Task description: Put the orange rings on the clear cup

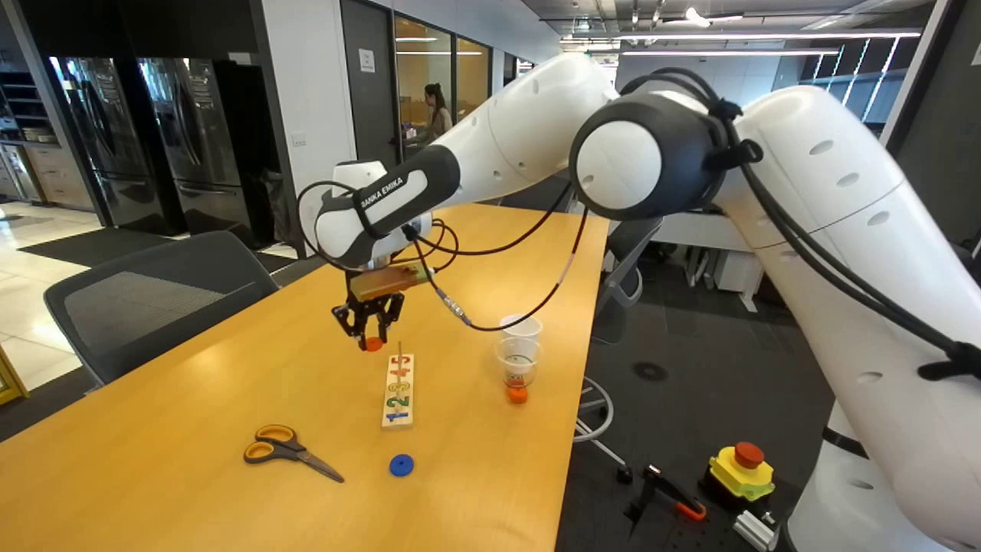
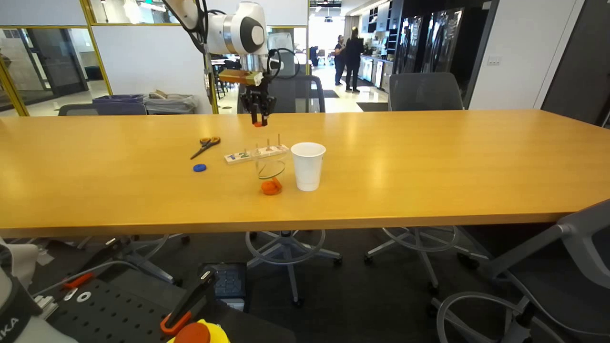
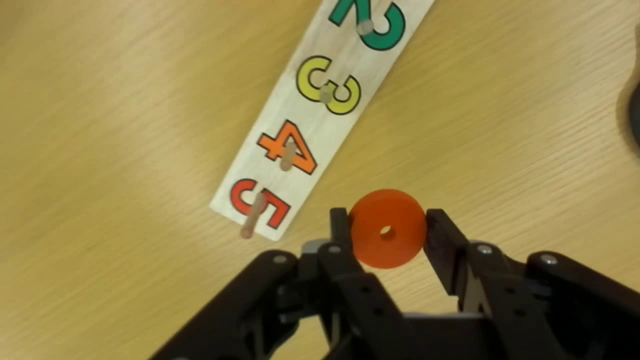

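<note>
We see the gripper (image 3: 387, 220) clamped on one orange ring (image 3: 388, 212) — a flat plastic disc with a small hole through it — held above the table (image 1: 191, 406), near the 5 end of the number board (image 3: 312, 116). The tabletop is fine-grained, yellowish wood with a soft shine. The board is a pale strip carrying slim round pegs (image 3: 254, 215); in the wrist view we read a green 2, yellow 3, orange 4 and red 5, and both exterior views add a blue 1. More orange rings (image 2: 271, 187) show at the bottom of the clear cup (image 2: 270, 166), just beside a tapered white cup (image 2: 308, 169). A blue ring (image 1: 401, 464) and dark-and-orange-handled scissors (image 1: 301, 454) lie apart. On the smooth white arm (image 1: 513, 130) we make out "ANKA EMIKA" — white letters on black.
</note>
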Motion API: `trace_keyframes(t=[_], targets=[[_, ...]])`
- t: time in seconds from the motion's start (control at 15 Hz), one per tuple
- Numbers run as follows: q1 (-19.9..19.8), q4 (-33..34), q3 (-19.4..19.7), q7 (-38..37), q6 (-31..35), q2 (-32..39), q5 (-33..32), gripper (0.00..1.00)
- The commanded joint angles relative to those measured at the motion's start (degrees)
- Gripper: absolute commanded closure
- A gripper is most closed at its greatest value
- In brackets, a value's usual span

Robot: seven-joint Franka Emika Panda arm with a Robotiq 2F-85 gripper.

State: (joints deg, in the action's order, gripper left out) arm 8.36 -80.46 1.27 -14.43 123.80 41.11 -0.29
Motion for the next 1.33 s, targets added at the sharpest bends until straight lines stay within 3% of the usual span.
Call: trace_keyframes(t=[0.0,0.67,1.27], targets=[[-1.31,-13.76,1.43,-3.11,2.11,-12.05,0.03,0.80],[-5.85,-40.06,4.63,-8.58,1.20,-34.61,-2.39,0.80],[-9.54,-47.84,4.25,-7.53,-1.60,-38.64,-1.45,0.80]])
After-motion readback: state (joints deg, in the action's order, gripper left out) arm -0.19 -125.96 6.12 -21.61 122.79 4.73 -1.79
